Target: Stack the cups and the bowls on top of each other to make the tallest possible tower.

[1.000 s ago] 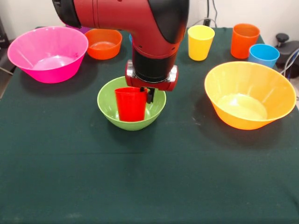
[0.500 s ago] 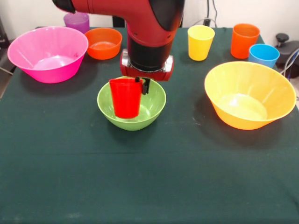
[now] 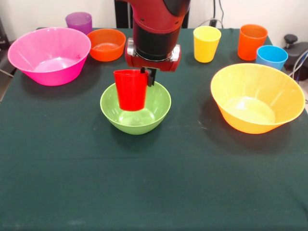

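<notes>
One cup is in the grip right now: the red cup (image 3: pixel 131 89) hangs upright, mouth up, from the end effector (image 3: pixel 148 73), whose fingers are pinched on the cup's rim at the side nearest the arm. It hangs clear above the green bowl (image 3: pixel 135 107), its base off the bowl's floor, so no tower stands yet.

Judged from this, the step in hand is lifting the cup up out of the green bowl. A rim pinch on a smooth, tapered tumbler is a weak hold, so the move should be slow and level, with no sudden stop that would let the cup swing or slip. Before releasing, the cup's base should be centred and settled on whatever it goes onto.

To the side on the table (image 3: pixel 154 192) sits the yellow-orange bowl (image 3: pixel 257 98). Farther back stand the pink bowl (image 3: pixel 49 55), the small orange bowl (image 3: pixel 106 44), the blue cup (image 3: pixel 271 57), the yellow cup (image 3: pixel 207 44) and the orange cup (image 3: pixel 252 42). The purple cup (image 3: pixel 79 22) is at the far edge.
</notes>
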Motion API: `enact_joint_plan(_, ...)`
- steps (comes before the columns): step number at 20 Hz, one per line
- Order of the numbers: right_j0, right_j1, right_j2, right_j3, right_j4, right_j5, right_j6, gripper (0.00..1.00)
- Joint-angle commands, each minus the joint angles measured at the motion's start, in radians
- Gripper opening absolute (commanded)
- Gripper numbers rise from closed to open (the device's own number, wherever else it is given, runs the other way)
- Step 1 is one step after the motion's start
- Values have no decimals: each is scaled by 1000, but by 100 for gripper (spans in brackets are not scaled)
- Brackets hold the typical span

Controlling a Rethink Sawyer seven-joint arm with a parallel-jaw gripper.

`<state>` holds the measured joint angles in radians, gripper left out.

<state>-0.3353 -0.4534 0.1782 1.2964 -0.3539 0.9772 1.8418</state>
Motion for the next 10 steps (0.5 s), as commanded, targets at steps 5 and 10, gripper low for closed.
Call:
enact_joint_plan(5, 8, 20, 28, 53, -43, -6, -55, 0)
enact_joint_plan(10, 10, 29, 27, 38, -51, -18, -56, 0)
